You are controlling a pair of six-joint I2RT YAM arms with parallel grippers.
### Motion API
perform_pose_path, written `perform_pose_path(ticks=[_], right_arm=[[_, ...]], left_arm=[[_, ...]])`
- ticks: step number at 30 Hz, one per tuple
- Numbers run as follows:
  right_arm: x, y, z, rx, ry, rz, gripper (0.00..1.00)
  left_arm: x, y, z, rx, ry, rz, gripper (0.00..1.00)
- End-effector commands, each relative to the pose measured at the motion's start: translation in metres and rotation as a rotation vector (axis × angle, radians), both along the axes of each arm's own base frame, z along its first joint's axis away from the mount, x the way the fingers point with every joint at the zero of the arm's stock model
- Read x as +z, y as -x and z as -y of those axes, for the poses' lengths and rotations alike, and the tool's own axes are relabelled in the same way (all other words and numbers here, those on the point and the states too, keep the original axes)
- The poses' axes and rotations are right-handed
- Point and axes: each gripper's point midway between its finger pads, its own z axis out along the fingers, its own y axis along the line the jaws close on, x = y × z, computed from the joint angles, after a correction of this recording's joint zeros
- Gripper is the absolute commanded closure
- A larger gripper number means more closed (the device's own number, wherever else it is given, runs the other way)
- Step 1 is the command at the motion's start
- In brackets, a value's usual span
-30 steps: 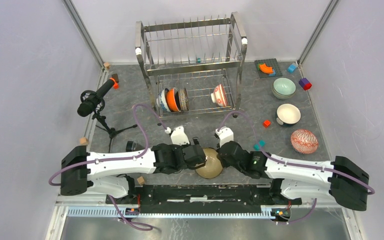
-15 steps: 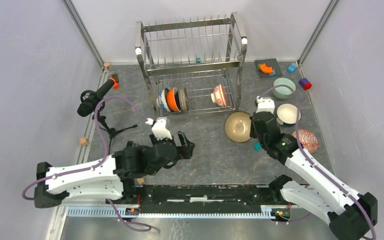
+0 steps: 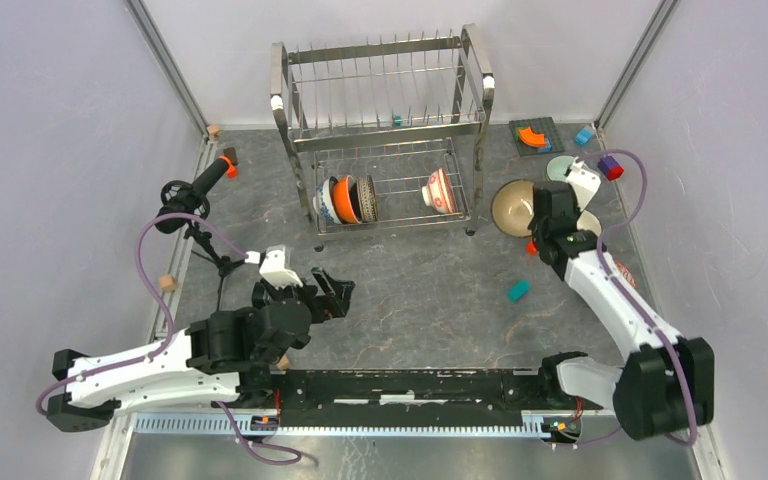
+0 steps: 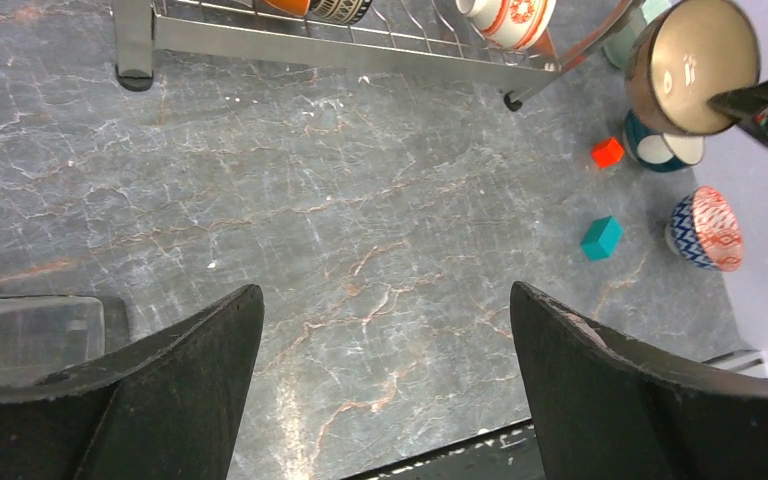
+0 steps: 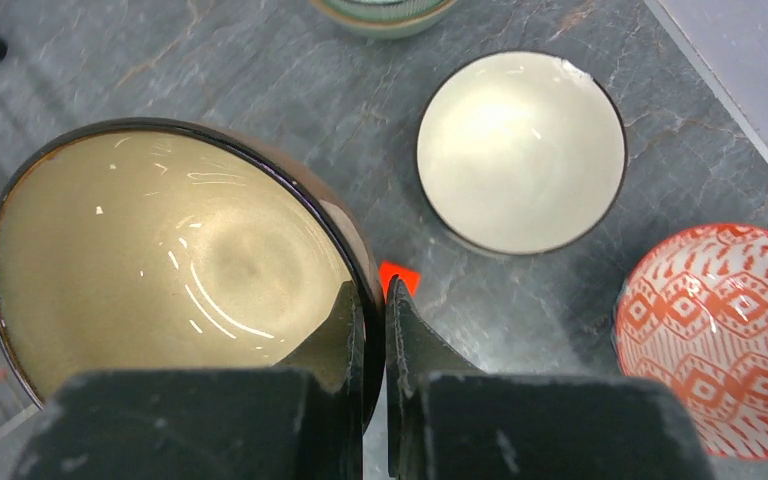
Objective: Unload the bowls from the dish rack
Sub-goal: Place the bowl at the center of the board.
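Observation:
The steel dish rack (image 3: 385, 130) stands at the back. Its lower tier holds a blue-and-white, an orange and a dark patterned bowl on edge (image 3: 345, 198), and a red-patterned bowl (image 3: 439, 190). My right gripper (image 3: 545, 212) is shut on the rim of the brown-gold bowl (image 5: 170, 260), held tilted above the table right of the rack, one finger inside and one outside. Below it sit a cream bowl (image 5: 520, 150), a red-patterned bowl (image 5: 730, 335) and a pale green bowl (image 5: 385, 12). My left gripper (image 4: 385, 330) is open and empty over the near-left table.
A microphone on a tripod (image 3: 192, 195) stands at the left. A teal block (image 3: 518, 290) and a red block (image 3: 532, 247) lie right of centre. A dark plate with an orange piece (image 3: 533, 136), a blue block (image 3: 584, 135) and a purple block (image 3: 610, 166) are at the back right.
My right arm has carried the brown-gold bowl from the near centre to the back right, beside the set-down bowls. My left arm has risen and drawn away to the left.

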Motion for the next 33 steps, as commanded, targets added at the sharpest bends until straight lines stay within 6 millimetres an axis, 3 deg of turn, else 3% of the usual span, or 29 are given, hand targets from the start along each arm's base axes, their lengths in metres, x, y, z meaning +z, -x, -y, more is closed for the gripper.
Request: perform_pose_path(ticks=[1,10,16,25,33], right_arm=[[0.062,-0.062,0.000,-0.088,-0.190,0.263,1.00],[0.040,-0.105,0.015,-0.190,-0.379,0.282,1.00],[0.016,-0.129,0.008,-0.230,-0.474,0.249,1.00],[-0.022,-0.140,-0.003,-0.244,-0.548,0.197,1.00],[-0.038,-0.150,-0.005,-0.258,-0.551,0.150,1.00]], left_arm=[[-0.004,-0.007,-0.012,0.043,-0.064,0.043,0.03],[0.008,-0.004,-0.012,0.013,-0.098,0.030,0.03],[0.012,-0.002,-0.010,0.014,-0.058,0.016,0.05],[0.001,0.000,-0.012,0.040,-0.013,-0.014,0.06],[-0.001,-0.002,-0.007,0.045,-0.018,-0.017,0.06]])
